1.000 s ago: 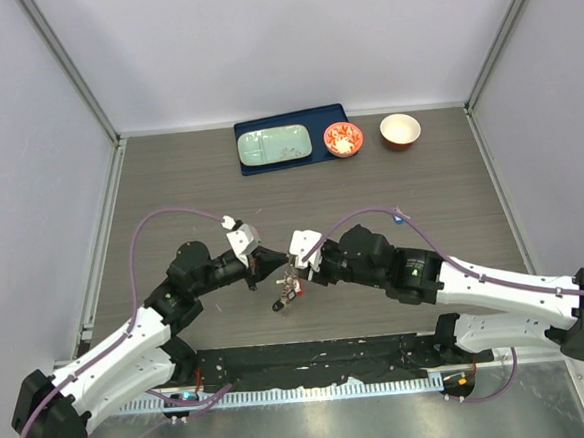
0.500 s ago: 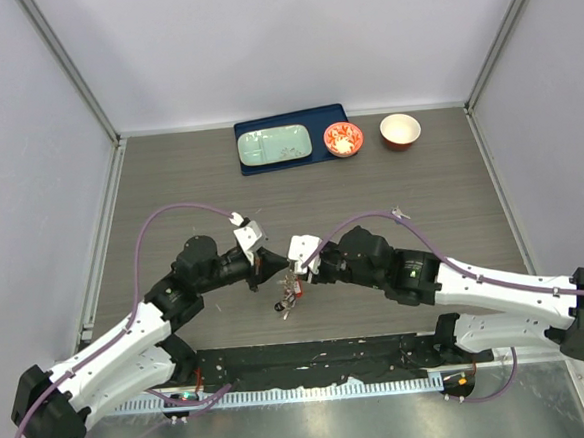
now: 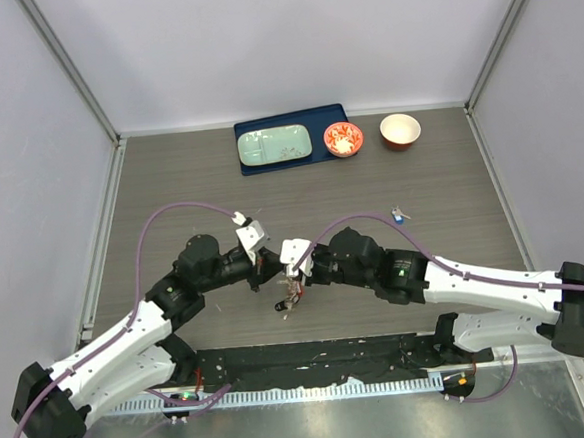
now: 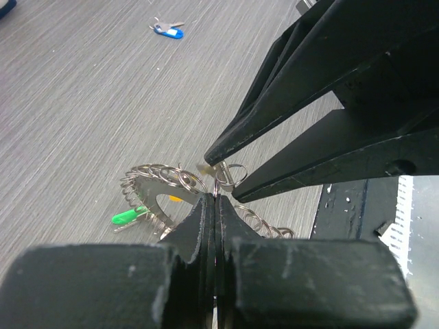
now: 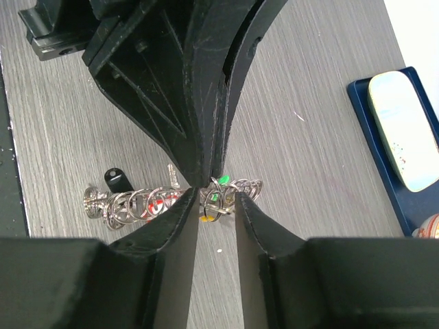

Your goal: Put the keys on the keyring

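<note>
Left gripper fully closed, pinching a wire loop at the keyring rim, mid-table. Right gripper part open, straddling the same loop (contact unclear). Green key on the ring. Blue key loose on the table, farther off.

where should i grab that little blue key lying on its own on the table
Probably by the blue plastic head of the small blue-headed metal key, coming straight down from above and pinching across its width. It lies flat and alone on the grey wood-grain table, and the head looks like its bulkiest part; the silver end looks thinner.
</note>
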`<state>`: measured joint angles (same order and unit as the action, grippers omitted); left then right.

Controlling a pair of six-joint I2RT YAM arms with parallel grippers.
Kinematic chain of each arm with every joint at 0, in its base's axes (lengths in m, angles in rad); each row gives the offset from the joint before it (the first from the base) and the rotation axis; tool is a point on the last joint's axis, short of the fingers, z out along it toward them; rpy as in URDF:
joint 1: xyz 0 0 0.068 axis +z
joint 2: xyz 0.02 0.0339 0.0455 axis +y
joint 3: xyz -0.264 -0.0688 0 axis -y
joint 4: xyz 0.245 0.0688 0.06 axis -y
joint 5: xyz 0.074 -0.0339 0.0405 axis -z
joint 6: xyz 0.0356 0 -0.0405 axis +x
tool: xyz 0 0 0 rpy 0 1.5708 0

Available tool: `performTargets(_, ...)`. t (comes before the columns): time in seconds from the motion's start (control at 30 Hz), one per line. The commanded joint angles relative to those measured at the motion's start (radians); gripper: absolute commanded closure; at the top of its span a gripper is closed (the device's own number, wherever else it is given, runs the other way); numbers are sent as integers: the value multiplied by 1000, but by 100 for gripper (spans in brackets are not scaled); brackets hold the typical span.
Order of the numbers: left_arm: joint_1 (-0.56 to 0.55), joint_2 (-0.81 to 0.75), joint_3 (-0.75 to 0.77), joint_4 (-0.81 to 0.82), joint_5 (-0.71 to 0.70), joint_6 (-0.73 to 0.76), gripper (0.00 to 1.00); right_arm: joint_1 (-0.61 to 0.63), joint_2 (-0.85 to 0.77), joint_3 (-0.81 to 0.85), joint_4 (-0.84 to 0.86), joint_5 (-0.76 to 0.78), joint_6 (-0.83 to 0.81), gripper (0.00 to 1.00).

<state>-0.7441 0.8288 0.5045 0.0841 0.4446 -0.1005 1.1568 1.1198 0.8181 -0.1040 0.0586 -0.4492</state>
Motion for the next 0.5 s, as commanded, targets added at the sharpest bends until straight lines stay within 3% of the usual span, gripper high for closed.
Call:
performTargets(0.0,-8,-7,54,48,3,-10,100,6,3,4,70,12,-13,69)
performTargets(0.2,-9,-19,48,43,-12,-10,100,6,-11,-5,67,29,-11,99)
performTargets(0.37,-9,-49,25,48,-38,-11,100,4,-52,-45,98,30,13,99)
performTargets(0.47,-9,-65,-10,101,-41,-34,100,3,-92,-98,199,24,40,99)
